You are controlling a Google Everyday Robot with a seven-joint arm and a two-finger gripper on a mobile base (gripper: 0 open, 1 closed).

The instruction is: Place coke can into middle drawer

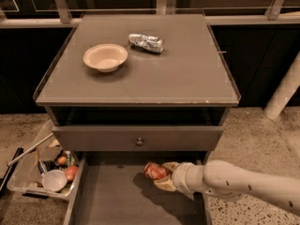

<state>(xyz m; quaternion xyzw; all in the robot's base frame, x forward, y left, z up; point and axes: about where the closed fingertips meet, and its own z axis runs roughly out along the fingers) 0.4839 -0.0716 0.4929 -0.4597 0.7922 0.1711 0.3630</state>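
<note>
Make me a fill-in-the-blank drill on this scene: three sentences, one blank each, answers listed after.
1. The claw, over the middle drawer, is shut on the coke can, whose body is mostly ____.
2. On the cabinet top, the bowl appears in the camera view to the ____ of the silver can.
3. The closed drawer front above the middle drawer has one small round ____.

Missing words: red; left; knob.

gripper (162,176), seemingly holding coke can (154,170), over middle drawer (112,201); bowl (105,56) left of second can (146,42) on cabinet (187,74)
</note>
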